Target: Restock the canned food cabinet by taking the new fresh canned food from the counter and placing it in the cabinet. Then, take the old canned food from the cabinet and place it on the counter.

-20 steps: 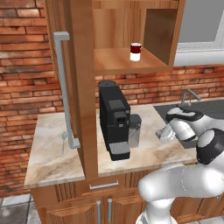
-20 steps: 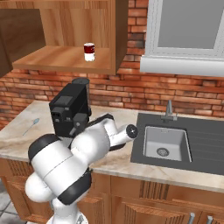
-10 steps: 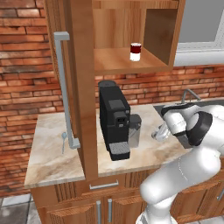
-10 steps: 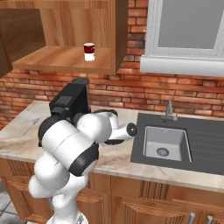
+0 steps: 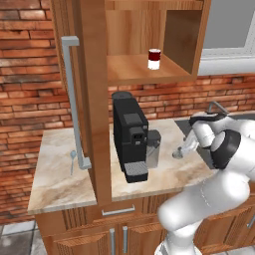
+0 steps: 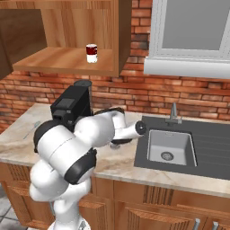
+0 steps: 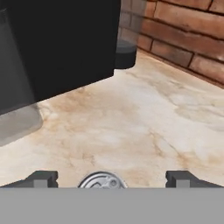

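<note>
The new fresh canned food [image 5: 154, 59] [image 6: 91, 53], dark red with a white band, stands upright on the shelf of the open cabinet [image 5: 130, 70]. The old canned food [image 7: 102, 181], a flat grey tin, lies on the marbled counter [image 7: 144, 127] right of the coffee machine. My gripper [image 7: 111, 178] is open low over the counter, one fingertip on each side of the tin and apart from it. In the left base view the gripper [image 5: 181, 150] hangs just above the counter beside the machine.
A black coffee machine [image 5: 130, 135] stands on the counter under the cabinet. The cabinet door [image 5: 93, 104] with its grey bar handle [image 5: 72, 99] swings out over the counter's left part. The sink [image 6: 170, 148] and tap lie to the right. A brick wall runs behind.
The jaws have spread from nearly shut to wide open, letting go of the flat grey tin on the counter. The arm's elbow has shifted slightly; the red can has not moved.
</note>
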